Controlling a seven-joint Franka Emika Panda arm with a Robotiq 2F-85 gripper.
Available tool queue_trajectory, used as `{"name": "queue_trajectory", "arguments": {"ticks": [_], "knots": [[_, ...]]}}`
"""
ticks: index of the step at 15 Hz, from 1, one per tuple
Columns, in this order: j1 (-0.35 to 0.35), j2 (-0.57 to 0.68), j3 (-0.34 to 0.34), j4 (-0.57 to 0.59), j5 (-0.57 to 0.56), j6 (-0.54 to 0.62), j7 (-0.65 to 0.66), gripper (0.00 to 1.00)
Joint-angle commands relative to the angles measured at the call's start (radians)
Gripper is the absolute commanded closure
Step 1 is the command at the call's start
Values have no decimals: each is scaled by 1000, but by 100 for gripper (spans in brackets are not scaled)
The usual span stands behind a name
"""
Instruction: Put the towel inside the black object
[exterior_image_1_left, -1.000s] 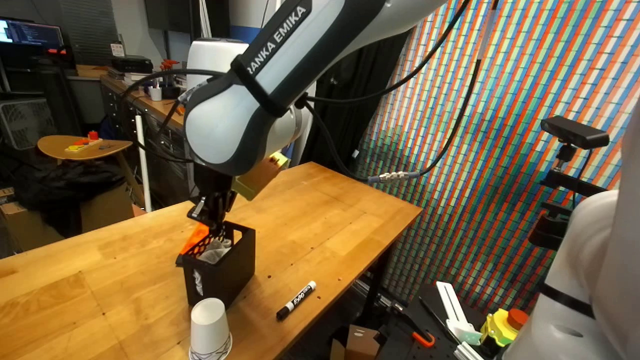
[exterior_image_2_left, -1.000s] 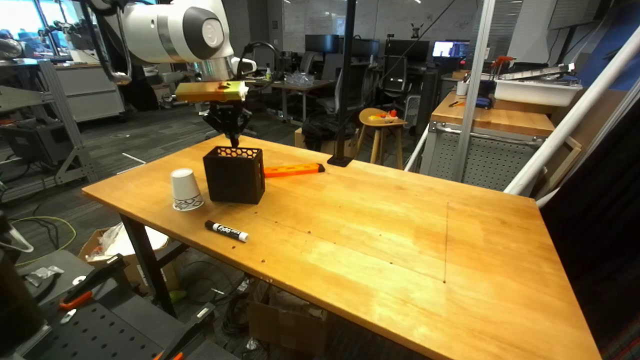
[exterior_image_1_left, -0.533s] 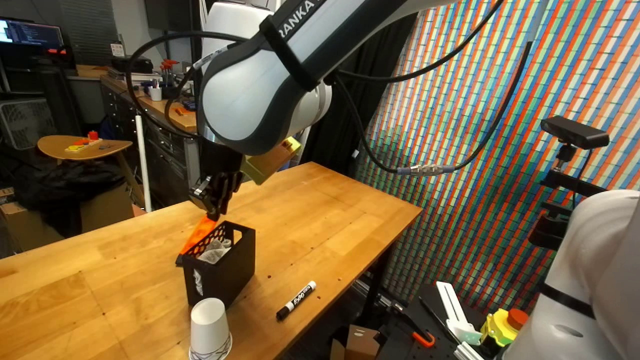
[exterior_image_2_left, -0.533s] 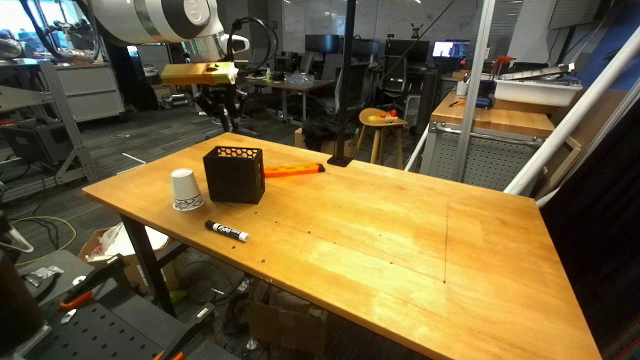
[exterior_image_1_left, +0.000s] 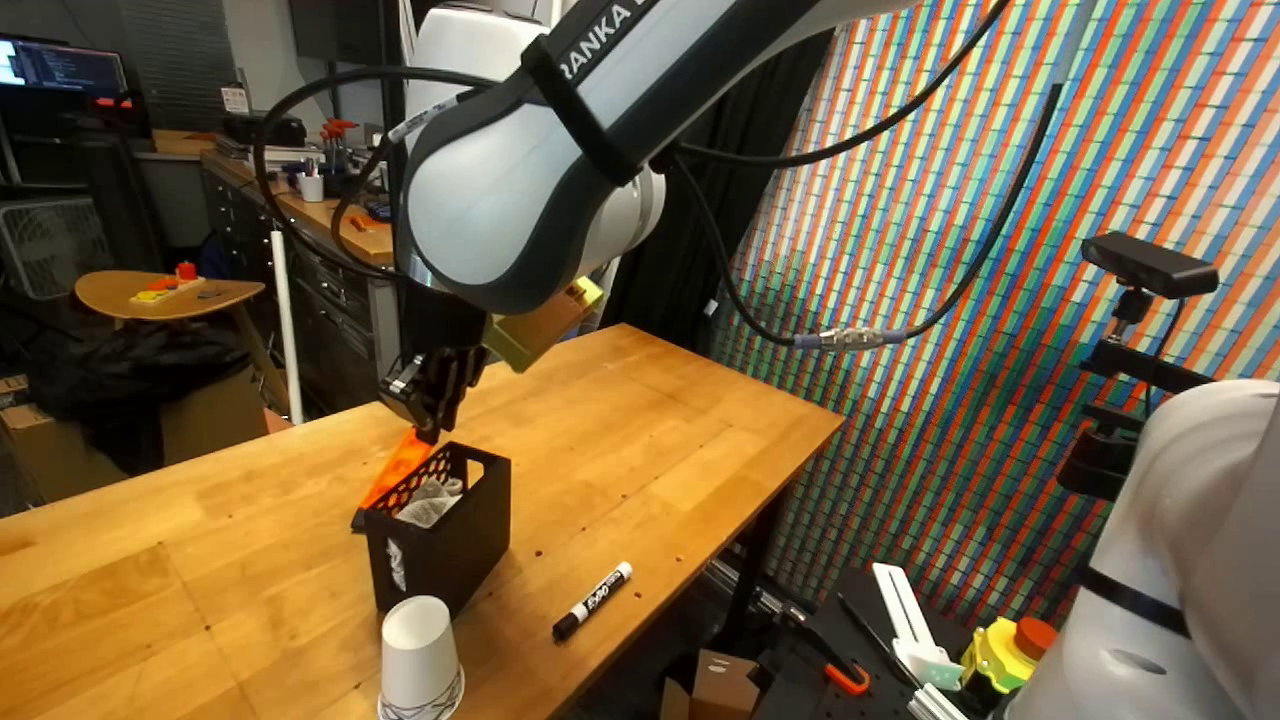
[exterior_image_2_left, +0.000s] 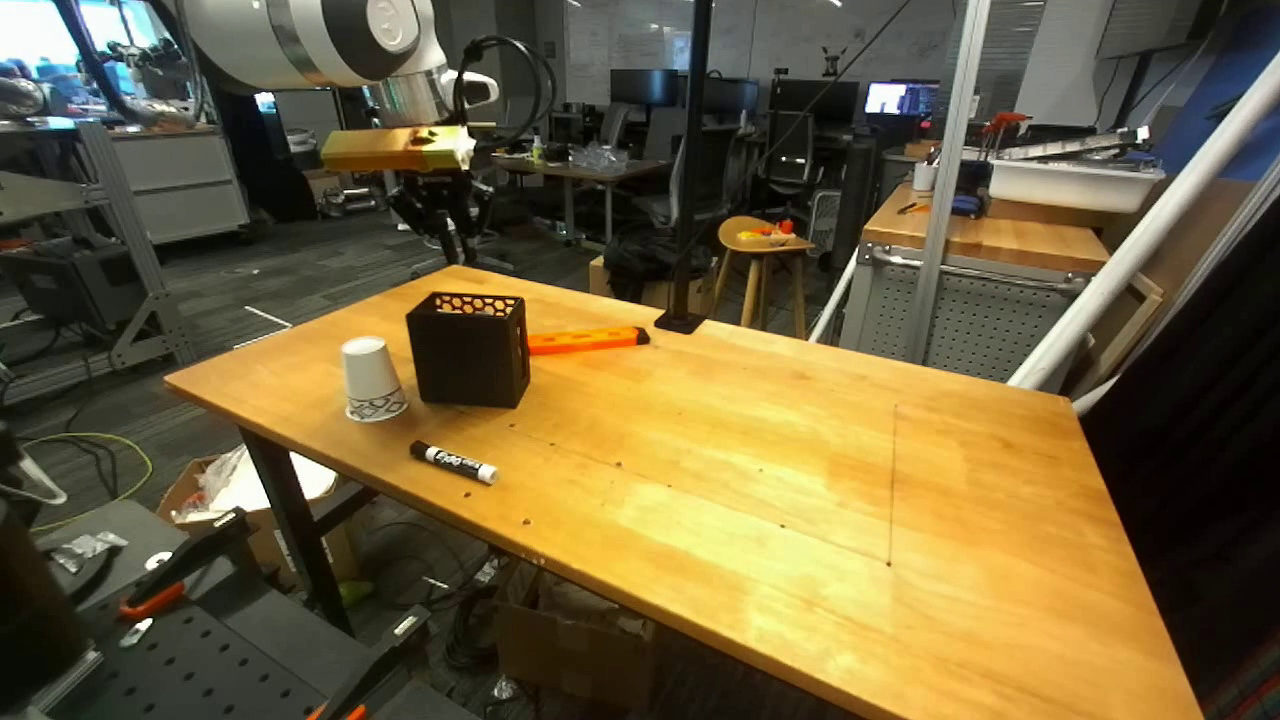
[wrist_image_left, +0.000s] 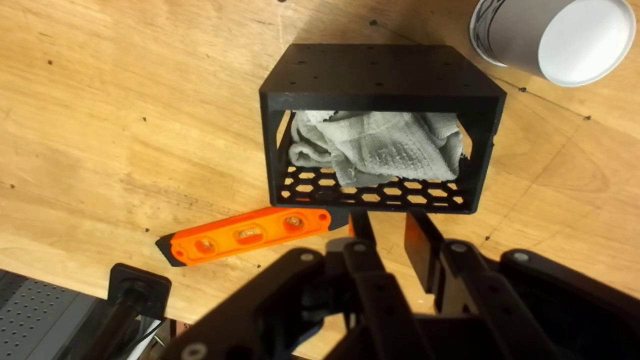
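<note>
end effector (wrist_image_left: 389, 232), its two fingers apart; the towel (wrist_image_left: 395, 145) inside the black box (wrist_image_left: 382, 75)
the one towel lies lower than the fingertips and clear of them, past the honeycomb wall in the wrist view: a crumpled, pale grey weave in one rectangular, open-topped box. the counter (wrist_image_left: 100, 150) (wooden, dotted with small dark holes) also carries one white cup (wrist_image_left: 525, 35), upside down near the box, one black-and-white marker (exterior_image_1_left: 592, 602), and one orange spirit level (wrist_image_left: 225, 237) with three vials.

Loc: robotics lab | Franka arm (exterior_image_1_left: 490, 200) | wkbench (exterior_image_2_left: 760, 430) | monitors (exterior_image_2_left: 644, 88) | e-stop btn (exterior_image_1_left: 1035, 637)
</note>
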Motion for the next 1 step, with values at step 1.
{"name": "queue_trajectory", "arguments": {"ticks": [1], "knots": [[0,-1,-1,1,1,-2,-1,74]]}}
